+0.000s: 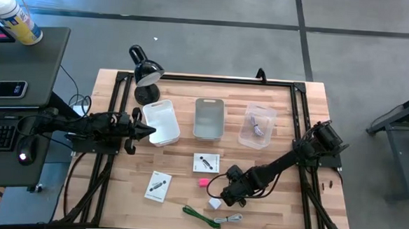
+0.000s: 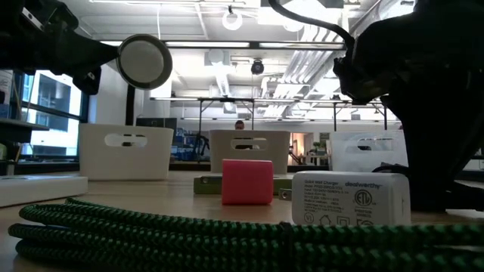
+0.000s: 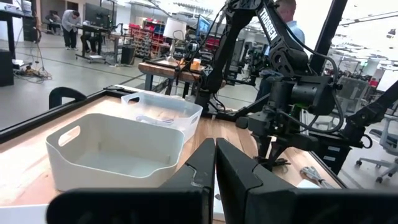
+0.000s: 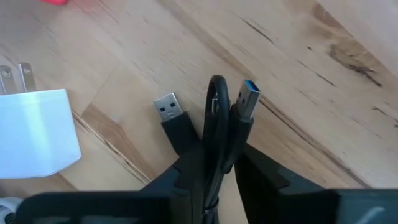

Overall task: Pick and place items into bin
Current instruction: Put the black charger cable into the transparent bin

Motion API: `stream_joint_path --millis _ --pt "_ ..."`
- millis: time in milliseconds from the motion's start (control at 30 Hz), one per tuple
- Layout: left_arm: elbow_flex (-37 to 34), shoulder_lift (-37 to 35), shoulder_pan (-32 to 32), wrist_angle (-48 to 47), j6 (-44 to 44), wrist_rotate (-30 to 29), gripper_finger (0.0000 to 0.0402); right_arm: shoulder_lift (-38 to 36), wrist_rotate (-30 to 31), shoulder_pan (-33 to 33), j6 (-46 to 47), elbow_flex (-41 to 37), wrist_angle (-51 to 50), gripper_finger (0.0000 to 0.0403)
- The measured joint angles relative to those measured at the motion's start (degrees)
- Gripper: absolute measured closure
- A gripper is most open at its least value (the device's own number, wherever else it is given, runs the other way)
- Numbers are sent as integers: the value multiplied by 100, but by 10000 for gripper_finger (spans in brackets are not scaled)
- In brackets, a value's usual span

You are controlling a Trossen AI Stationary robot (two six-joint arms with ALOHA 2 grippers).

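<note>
My right gripper (image 1: 227, 196) points down at the table's near middle, shut on a bundled black cord (image 4: 214, 118) with two USB plugs. Beside it stand a white cube (image 1: 215, 203) with prongs (image 4: 13, 73) and a pink cube (image 1: 203, 182). A green cord (image 1: 198, 214) and a white cord (image 1: 231, 219) lie at the near edge. Two white flat packets (image 1: 206, 162) (image 1: 158, 186) lie flat on the wood. My left gripper (image 1: 147, 131) hovers shut at the left, beside the white bin (image 1: 161, 120). My right gripper pinches the black cord's folded bundle (image 4: 216, 146) between its two fingers, several strands together, coming from above and pointing down. The loop and both plugs (image 4: 247, 98) stick out past the fingertips. Whether they rest on the wood or hang just clear of it, I cannot tell.
Three bins stand in a row at the far side: the white one, a grey one (image 1: 208, 118) and a clear one (image 1: 257, 126) with something small inside. A black desk lamp (image 1: 145, 73) stands at the far left corner. Bare wood lies between the bins and the items.
</note>
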Motion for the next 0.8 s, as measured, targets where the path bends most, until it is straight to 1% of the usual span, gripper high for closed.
stream_joint_path --millis 267,467,600,800 --pt "0 0 0 0 -2 0 399 0 3 0 0 4 6 335" --pt "0 0 0 0 -1 -1 399 -41 -221 -4 -2 9 -4 336" --pt "0 0 0 0 0 -3 399 -264 -301 9 -2 0 -161 336" --pt "0 1 0 1 2 -9 399 -826 -101 0 109 0 -619 336"
